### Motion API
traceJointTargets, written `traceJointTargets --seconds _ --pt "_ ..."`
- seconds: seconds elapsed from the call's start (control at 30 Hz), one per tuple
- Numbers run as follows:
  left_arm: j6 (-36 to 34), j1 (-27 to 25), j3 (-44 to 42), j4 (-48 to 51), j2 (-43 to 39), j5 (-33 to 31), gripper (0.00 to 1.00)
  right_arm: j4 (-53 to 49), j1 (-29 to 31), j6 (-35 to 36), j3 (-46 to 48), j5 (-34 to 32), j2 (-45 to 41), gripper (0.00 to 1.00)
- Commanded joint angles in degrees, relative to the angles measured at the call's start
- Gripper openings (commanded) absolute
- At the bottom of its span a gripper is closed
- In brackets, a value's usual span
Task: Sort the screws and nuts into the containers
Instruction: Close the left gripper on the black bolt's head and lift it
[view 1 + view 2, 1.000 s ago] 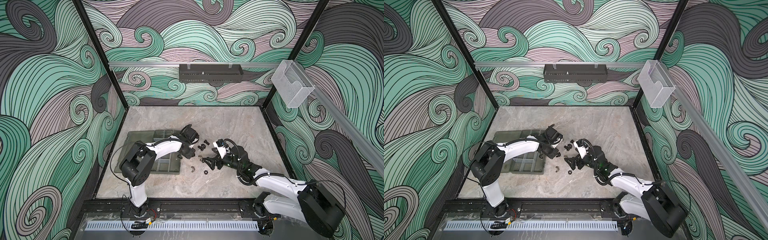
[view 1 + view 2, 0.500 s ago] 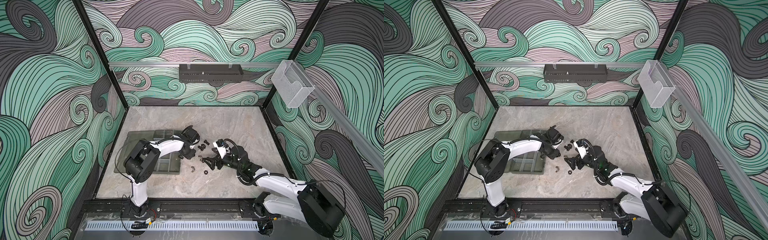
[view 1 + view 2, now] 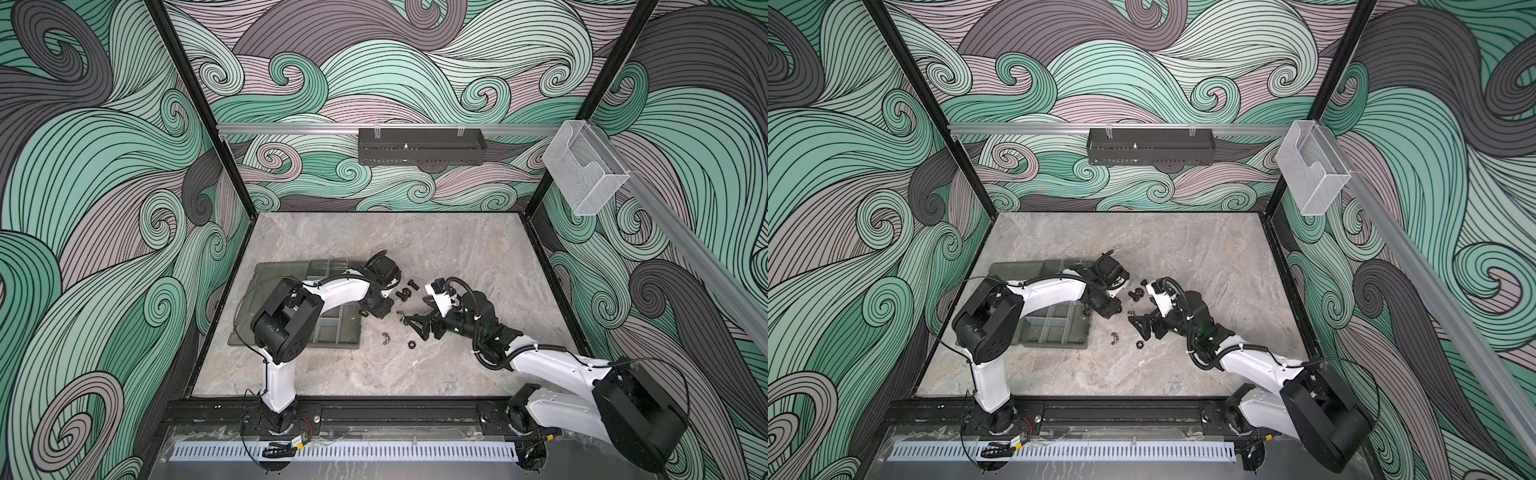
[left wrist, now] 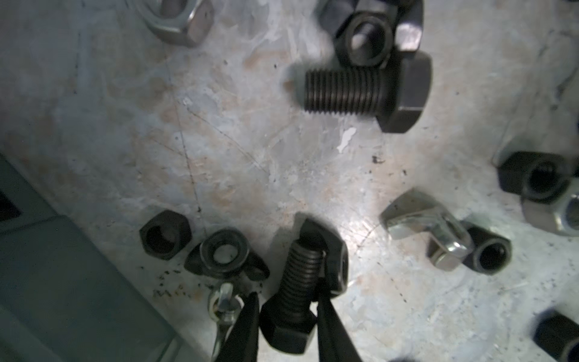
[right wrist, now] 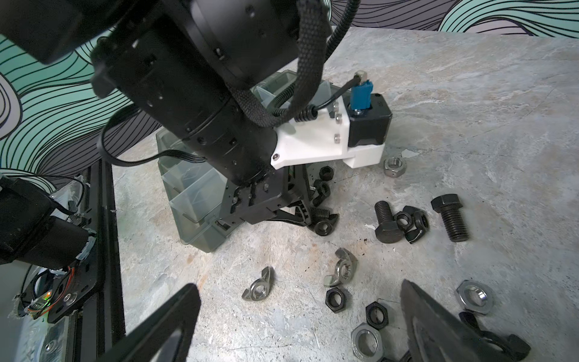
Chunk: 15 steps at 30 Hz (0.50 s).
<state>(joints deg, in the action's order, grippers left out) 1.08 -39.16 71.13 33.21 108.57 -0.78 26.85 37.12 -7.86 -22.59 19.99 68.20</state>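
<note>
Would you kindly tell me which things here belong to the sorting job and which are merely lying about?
Part of the job:
- black bolts
- hex nuts
- wing nuts
- compartment box

Just lying about:
- black perforated tray on the back wall
- clear holder on the side rail

The grey marbled tabletop (image 3: 415, 237) carries a flat grey-green organizer box (image 3: 282, 270) at centre left in both top views, its compartments facing up. Just right of the box, near the middle of the frame, loose hardware lies on the bare stone: black hex-head screws (image 3: 414, 285), with a silver wing nut (image 3: 386, 337) and a black hex nut (image 3: 411, 344) lower down. The right wrist view shows silver hex nuts (image 5: 394, 166) and more wing nuts (image 5: 258, 286) scattered among them
</note>
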Motion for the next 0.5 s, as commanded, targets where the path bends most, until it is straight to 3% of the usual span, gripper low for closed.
traceJointTargets --seconds 0.0,0.47 --pt "0.65 -0.12 1.82 1.29 0.26 0.44 0.23 0.88 0.27 1.18 -1.5 1.02 0.26 0.99" --pt "3.42 1.1 0.88 2.34 -12.22 -1.02 0.2 1.24 0.25 1.0 -1.44 1.32 0.37 0.99"
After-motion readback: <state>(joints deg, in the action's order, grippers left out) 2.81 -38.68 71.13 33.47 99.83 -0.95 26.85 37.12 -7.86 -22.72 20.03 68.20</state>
